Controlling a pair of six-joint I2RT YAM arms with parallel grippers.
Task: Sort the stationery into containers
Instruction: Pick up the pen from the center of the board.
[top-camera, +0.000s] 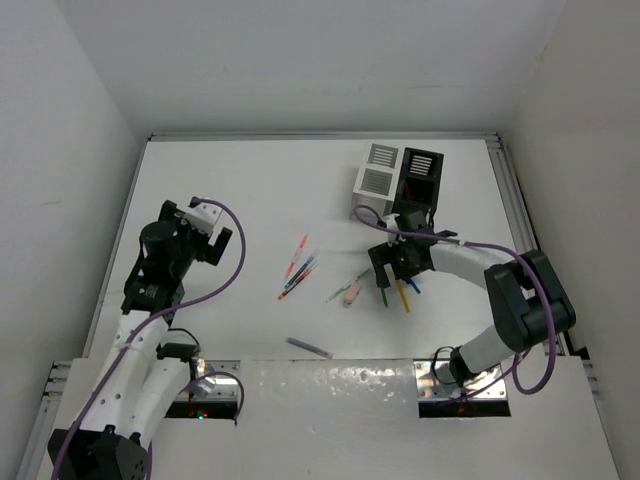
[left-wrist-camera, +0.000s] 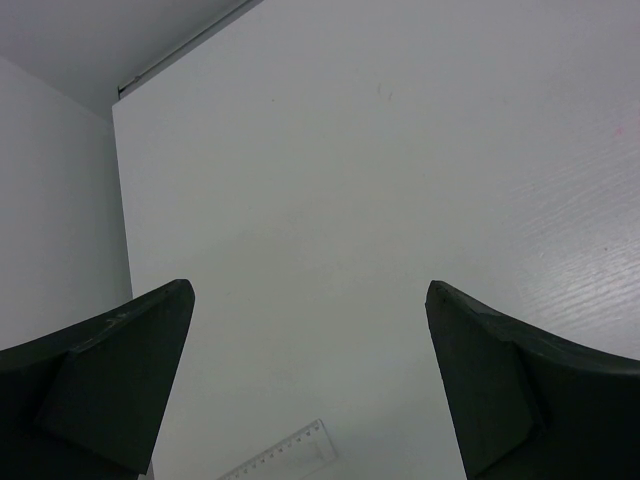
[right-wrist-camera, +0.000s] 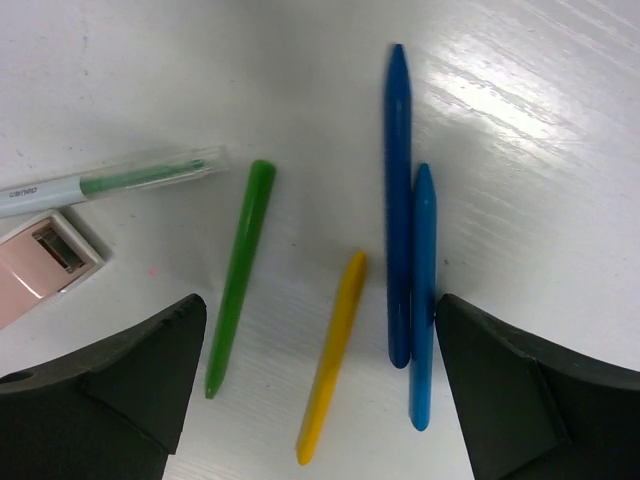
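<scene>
At the left of the overhead view, the left fingers (left-wrist-camera: 110, 370) stand wide apart above bare desk (top-camera: 230, 180), holding nothing; the left wrist view shows only a clear ruler (left-wrist-camera: 285, 455) at its bottom edge. Around the middle of the desk lie loose pens: a red pen (top-camera: 298, 255) beside a blue pen and another red pen, and lower down a grey pen (top-camera: 308, 347) on its own. Right of these is a pink eraser (top-camera: 352, 292), just beside a clear pen with green ink (right-wrist-camera: 120, 180). The right fingers (right-wrist-camera: 130, 370) are also spread wide and grip nothing. They hang low over four sticks lying between them in the right wrist view: a green pen (right-wrist-camera: 240, 275), a yellow pen (right-wrist-camera: 333, 355), and a dark blue pen (right-wrist-camera: 398, 200) touching a lighter blue pen (right-wrist-camera: 423, 300). Toward the upper right of the overhead view, the white box (top-camera: 378, 170) and the black box (top-camera: 420, 175) stand side by side, touching.
</scene>
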